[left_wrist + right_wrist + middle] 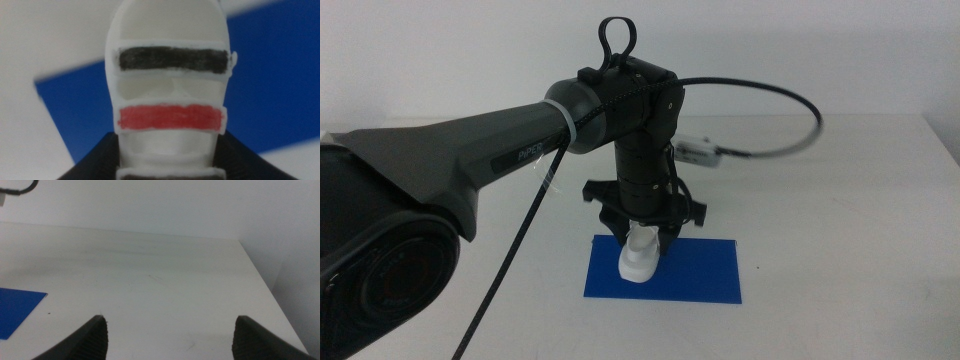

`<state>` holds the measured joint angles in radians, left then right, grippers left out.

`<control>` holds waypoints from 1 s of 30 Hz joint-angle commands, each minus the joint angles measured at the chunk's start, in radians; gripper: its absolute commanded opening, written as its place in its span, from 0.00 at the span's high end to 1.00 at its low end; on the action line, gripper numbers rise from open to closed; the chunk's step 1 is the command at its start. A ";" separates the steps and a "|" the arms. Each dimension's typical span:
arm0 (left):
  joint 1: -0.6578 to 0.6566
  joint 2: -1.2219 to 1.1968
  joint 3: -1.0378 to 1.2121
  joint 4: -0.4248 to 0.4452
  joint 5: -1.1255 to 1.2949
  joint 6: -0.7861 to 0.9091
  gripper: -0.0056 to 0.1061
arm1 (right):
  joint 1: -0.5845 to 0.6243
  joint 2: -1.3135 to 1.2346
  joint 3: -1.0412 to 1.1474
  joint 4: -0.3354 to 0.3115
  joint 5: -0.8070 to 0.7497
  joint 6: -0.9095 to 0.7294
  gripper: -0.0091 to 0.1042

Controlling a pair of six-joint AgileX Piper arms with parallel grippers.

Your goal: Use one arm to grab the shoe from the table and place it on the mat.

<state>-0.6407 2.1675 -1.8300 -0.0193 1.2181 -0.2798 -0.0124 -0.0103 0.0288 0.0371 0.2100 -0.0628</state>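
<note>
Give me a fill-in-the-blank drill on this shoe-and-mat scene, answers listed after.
1. The left hand is shut on the ____.
2. The shoe is held over the ____ mat.
3. Between its black straps, the shoe has one ____ strap.
4. The waiting right hand has its jaws ____.

Answers: shoe; blue; red; open

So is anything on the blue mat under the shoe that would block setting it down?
Nothing visible: the left hand holds the small white strapped shoe over the flat deep-blue mat, whose visible surface is bare. The right hand waits apart over the white table.
</note>
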 commanded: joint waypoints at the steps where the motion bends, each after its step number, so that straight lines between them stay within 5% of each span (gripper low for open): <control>1: -0.003 -0.062 -0.033 -0.015 0.092 -0.285 0.96 | 0.001 -0.026 0.005 -0.009 -0.076 -0.008 0.35; 14: -0.003 -0.062 -0.033 0.001 0.091 -1.398 0.96 | 0.001 -0.026 0.005 -0.009 -0.076 -0.008 0.35; 19: -0.003 -0.062 -0.033 0.027 0.090 -1.561 0.96 | 0.001 -0.026 0.005 -0.009 -0.076 -0.008 0.35; 24: -0.004 -0.062 -0.033 -0.069 0.091 -1.841 0.96 | 0.001 -0.026 0.005 -0.009 -0.076 -0.008 0.35; 30: -0.004 -0.062 -0.033 -0.099 0.091 -1.839 0.96 | 0.001 -0.026 0.005 -0.009 -0.076 -0.008 0.35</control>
<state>-0.6407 2.1697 -1.8333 -0.1087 1.2181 -2.0957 -0.0124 -0.0103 0.0288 0.0371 0.2100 -0.0628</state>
